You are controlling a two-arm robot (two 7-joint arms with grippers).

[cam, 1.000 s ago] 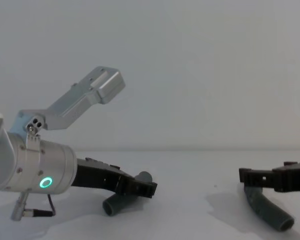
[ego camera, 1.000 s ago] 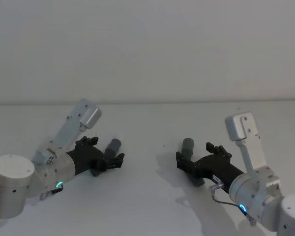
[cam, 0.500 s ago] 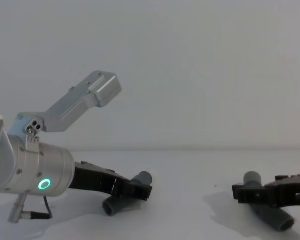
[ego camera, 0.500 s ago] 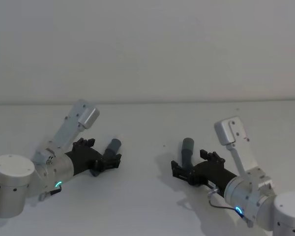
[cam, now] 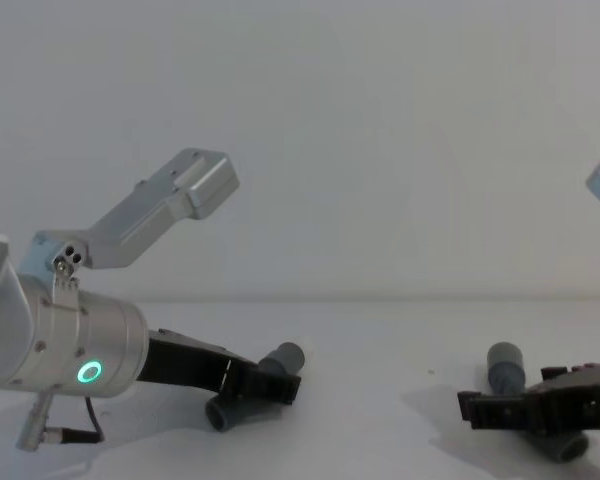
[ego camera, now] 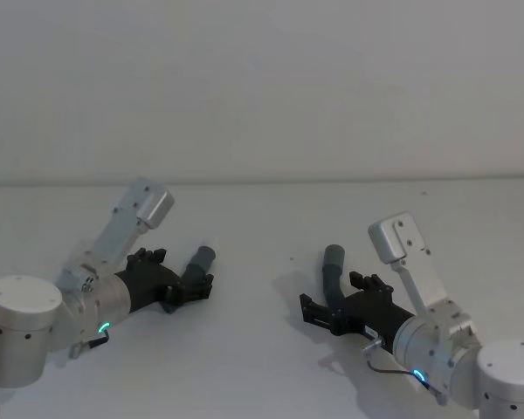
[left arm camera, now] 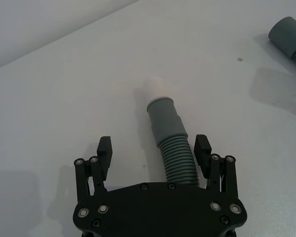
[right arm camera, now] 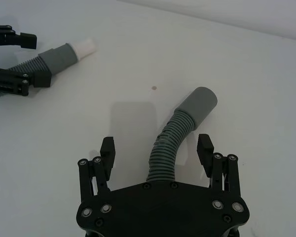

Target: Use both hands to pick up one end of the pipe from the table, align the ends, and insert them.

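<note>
The straight pipe piece (left arm camera: 176,160) lies on the white table (ego camera: 262,227), its grey cuff (left arm camera: 164,116) ending in a whitish tip (left arm camera: 155,88). My left gripper (left arm camera: 154,148) is open and low around its ribbed part, which lies close to one finger (left arm camera: 202,148). The head view shows that gripper (ego camera: 188,288) just short of the cuff (ego camera: 203,258). The bent pipe piece (right arm camera: 170,143) runs between the open fingers of my right gripper (right arm camera: 156,148), and its cuff (right arm camera: 198,103) points away. In the head view the right gripper (ego camera: 327,312) sits just short of that cuff (ego camera: 334,259).
A plain pale wall (ego camera: 262,87) rises behind the table. Bare table (ego camera: 262,271) separates the two pieces. A small dark speck (right arm camera: 153,88) marks the surface there. In the chest view both grippers sit low, left (cam: 265,385) and right (cam: 500,410).
My right gripper has dropped and drawn back toward the body along the bent piece, so more of the cuff shows beyond it. The left gripper has pulled back slightly. Both pieces stay on the table.
</note>
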